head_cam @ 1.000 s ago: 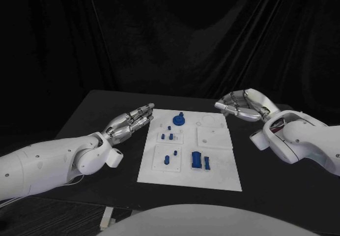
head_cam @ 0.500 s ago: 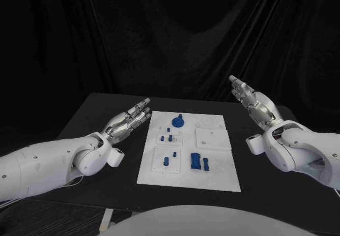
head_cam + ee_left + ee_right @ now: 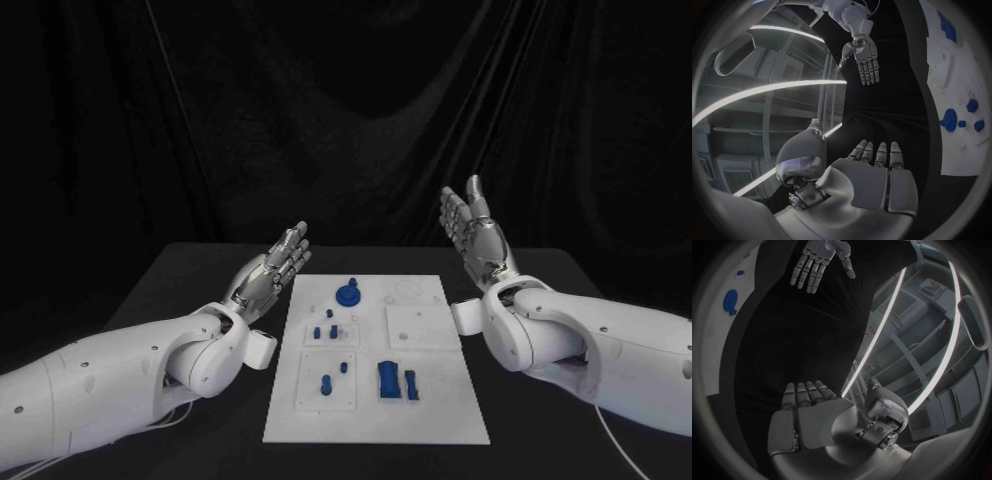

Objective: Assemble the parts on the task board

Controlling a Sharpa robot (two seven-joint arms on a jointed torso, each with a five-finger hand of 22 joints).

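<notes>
Right robot hand now raised flat, left robot hand lifted too

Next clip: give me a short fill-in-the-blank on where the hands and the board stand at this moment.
1. The left hand and the right hand both hold ____.
2. The task board lies ____ the two hands.
3. The small parts on the board are coloured ____.
4. The fingers of both hands are stretched out and ____ the board.

Missing words: nothing; between; blue; not touching
</notes>
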